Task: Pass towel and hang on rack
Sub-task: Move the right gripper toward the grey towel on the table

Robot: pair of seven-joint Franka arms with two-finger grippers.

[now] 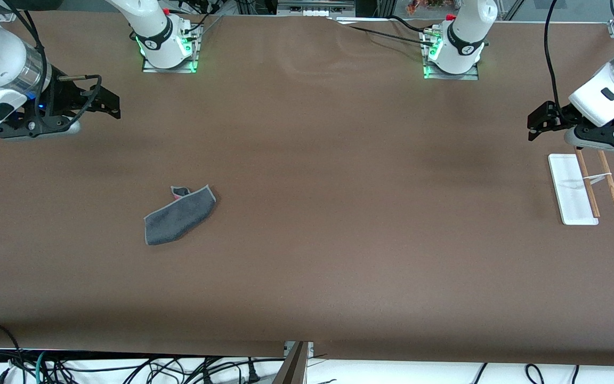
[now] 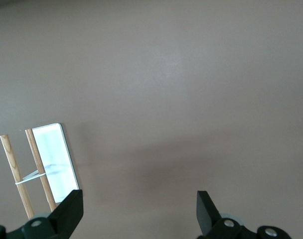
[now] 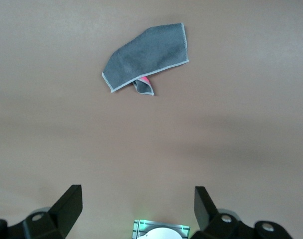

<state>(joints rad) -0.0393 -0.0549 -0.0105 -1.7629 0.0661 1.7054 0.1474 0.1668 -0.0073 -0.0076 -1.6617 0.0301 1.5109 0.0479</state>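
High front camera overlooks the table [image 1: 307,266]; both wrist cameras face down.

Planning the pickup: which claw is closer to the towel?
The right claw, open above bare table at the towel's end. The left claw hangs open beside the rack.

Towel [image 1: 180,215]: soft grey cloth, fuzzy, matt, pale stitched edge, bit of pink at 12 o'clock corner in front view.
Rack [image 1: 572,189]: base smooth white, looks like plastic, a little shiny; two thin posts of light-brown wood, grain showing; thin pale crosspiece.
Table [image 1: 339,240]: brown, matt, fine grainy cover.
Left gripper [image 2: 140,211], right gripper [image 3: 138,206]: fingers black, dull, plastic-looking.
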